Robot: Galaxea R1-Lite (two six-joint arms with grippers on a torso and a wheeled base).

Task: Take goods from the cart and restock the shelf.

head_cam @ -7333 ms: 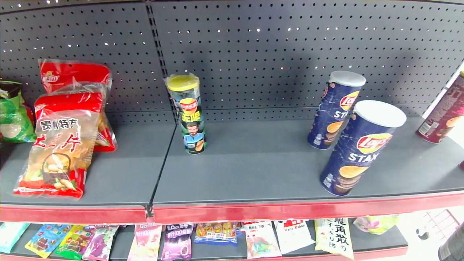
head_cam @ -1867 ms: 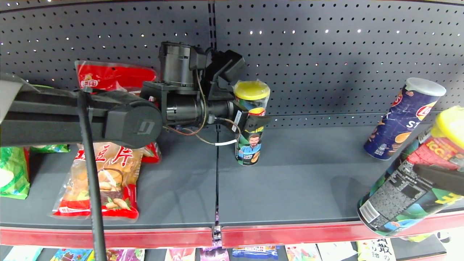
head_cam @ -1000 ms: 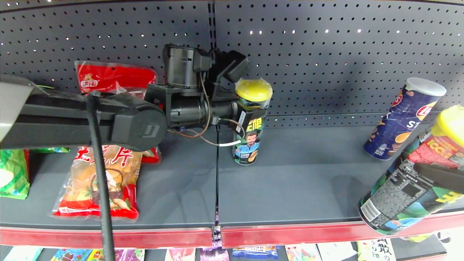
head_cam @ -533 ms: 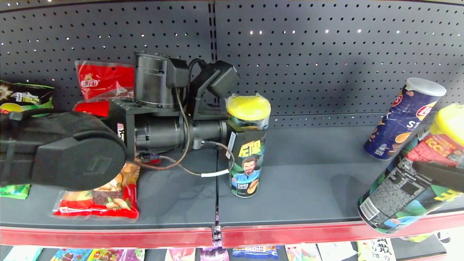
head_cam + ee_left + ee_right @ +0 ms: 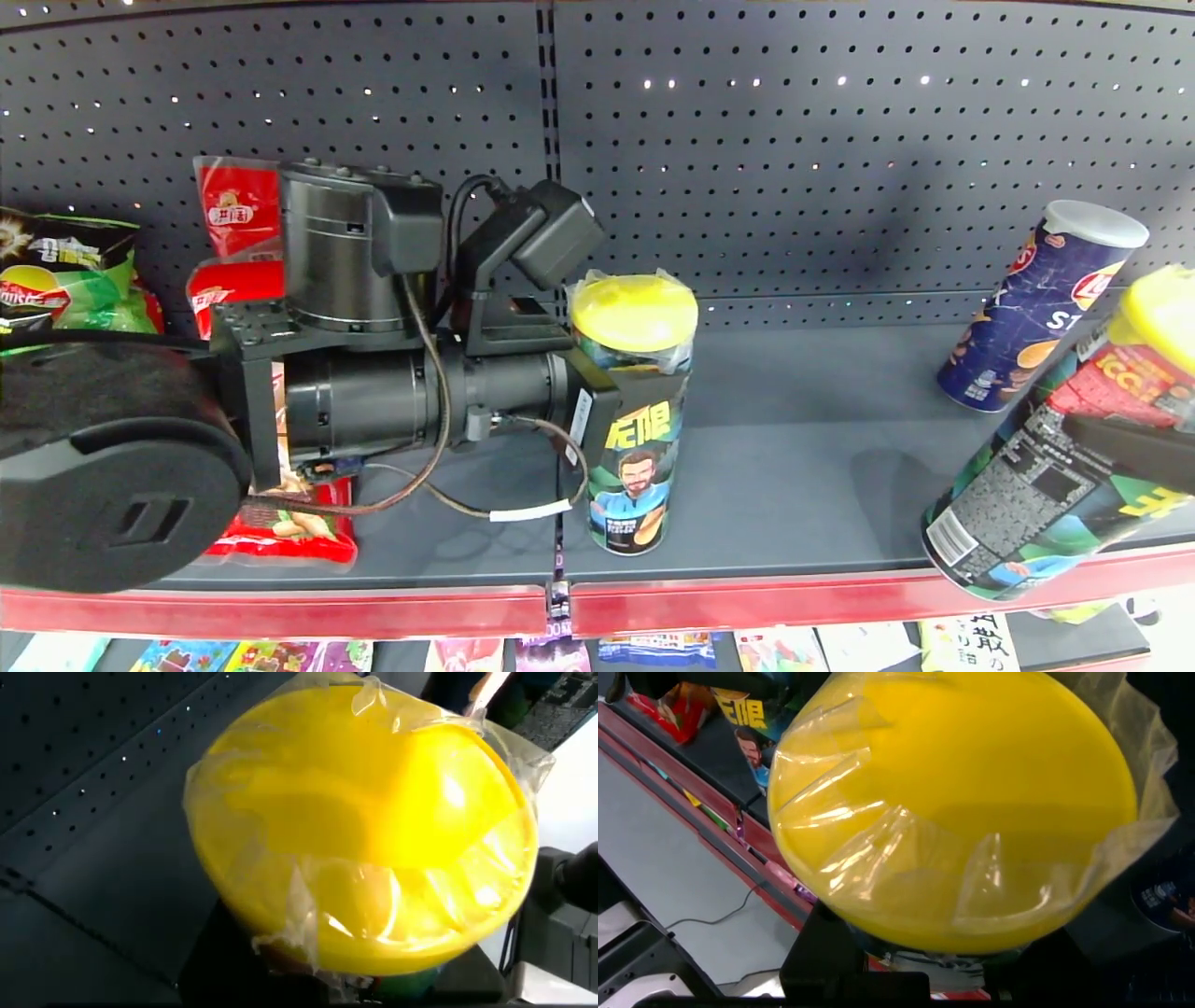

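A green chips can with a yellow lid [image 5: 633, 467] stands upright over the grey shelf board [image 5: 803, 467], close to its front edge. My left gripper [image 5: 637, 387] is shut on this can just below the lid [image 5: 374, 831]. At the right, my right gripper [image 5: 1120, 448] is shut on a second green, yellow-lidded can [image 5: 1036, 485]. It holds that can tilted in front of the shelf's red front lip [image 5: 747, 602]. Its lid [image 5: 962, 803] is wrapped in clear film, and beyond it the first can [image 5: 752, 737] shows.
A blue chips can [image 5: 1036, 299] leans at the back right of the shelf. Red peanut bags [image 5: 233, 215] and a green bag [image 5: 56, 280] sit at the left behind my left arm. Bare board lies between the two green cans. Snack packets [image 5: 962, 635] line the lower shelf.
My left gripper closed on the green can at the back of the shelf and has drawn it forward to the front edge. The right arm and its can have moved up and are now still.
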